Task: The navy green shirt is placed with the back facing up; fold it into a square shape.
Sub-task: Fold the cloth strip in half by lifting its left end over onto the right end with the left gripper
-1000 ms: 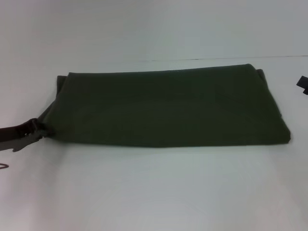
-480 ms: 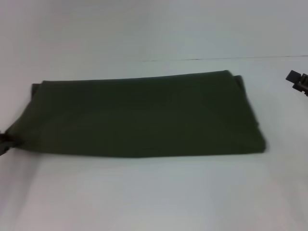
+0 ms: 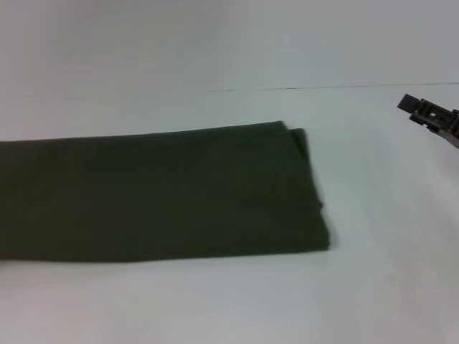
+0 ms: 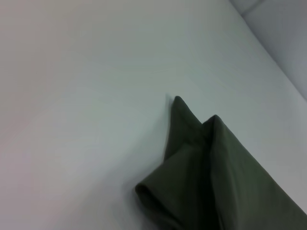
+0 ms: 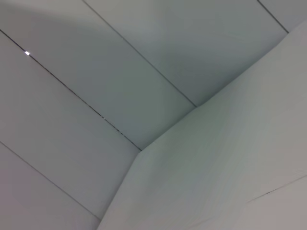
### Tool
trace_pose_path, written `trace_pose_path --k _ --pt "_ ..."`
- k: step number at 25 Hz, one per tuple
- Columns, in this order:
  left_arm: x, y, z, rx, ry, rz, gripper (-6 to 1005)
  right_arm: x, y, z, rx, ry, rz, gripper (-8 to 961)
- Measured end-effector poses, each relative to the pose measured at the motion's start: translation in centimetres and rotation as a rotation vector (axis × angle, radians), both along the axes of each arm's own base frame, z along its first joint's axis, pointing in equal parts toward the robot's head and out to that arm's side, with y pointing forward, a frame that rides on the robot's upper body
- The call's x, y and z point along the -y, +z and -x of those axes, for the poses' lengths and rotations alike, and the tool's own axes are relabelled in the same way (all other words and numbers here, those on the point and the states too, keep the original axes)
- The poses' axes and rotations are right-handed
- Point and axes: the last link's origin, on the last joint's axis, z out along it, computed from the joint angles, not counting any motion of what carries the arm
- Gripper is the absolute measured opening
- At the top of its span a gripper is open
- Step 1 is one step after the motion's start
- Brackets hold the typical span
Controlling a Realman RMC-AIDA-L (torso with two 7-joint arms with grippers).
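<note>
Right gripper [image 3: 429,113] up in the air at the far right edge, can't tell if open or closed, navy green shirt [image 3: 161,192] folded into a long flat strip on the white table [image 3: 373,287], well off to gripper's left, left gripper not seen, a bunched shirt corner [image 4: 192,139] lifted up in left wrist view.

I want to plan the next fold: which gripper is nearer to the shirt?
Probably left: its wrist camera shows the navy green shirt close up. The right gripper hangs apart, beyond the shirt's right end.
</note>
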Motion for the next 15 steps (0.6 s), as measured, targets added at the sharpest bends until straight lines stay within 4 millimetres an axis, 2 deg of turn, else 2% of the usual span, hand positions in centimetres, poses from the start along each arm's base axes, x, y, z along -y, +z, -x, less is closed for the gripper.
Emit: trace_pose_path --k 5,8,10,12,13,15 --pt "1.7 2.1 1.0 -0.043 0.033 -0.033 27 -0.6 -0.6 0.7 0.001 0.016 0.005 667" --pt "1.7 3.0 0.1 -0.019 -0.016 -0.037 29 -0.7 -0.8 0.9 0.004 0.023 0.005 667" --pt "0.9 3.0 -1.7 0.039 -0.114 -0.03 30 -0.6 -0.9 0.9 0.006 0.027 0.005 667" --pt "-0.3 2.6 -5.2 0.14 -0.299 -0.021 30 -0.3 -1.0 0.8 0.009 0.03 0.005 667" --pt "-0.6 2.4 -6.1 0.163 -0.342 -0.016 31 -0.1 -1.0 0.6 0.011 0.028 0.003 667" --pt "-2.1 1.1 -10.1 0.262 -0.533 0.013 32 0.3 -1.0 0.1 0.012 0.022 0.0 667"
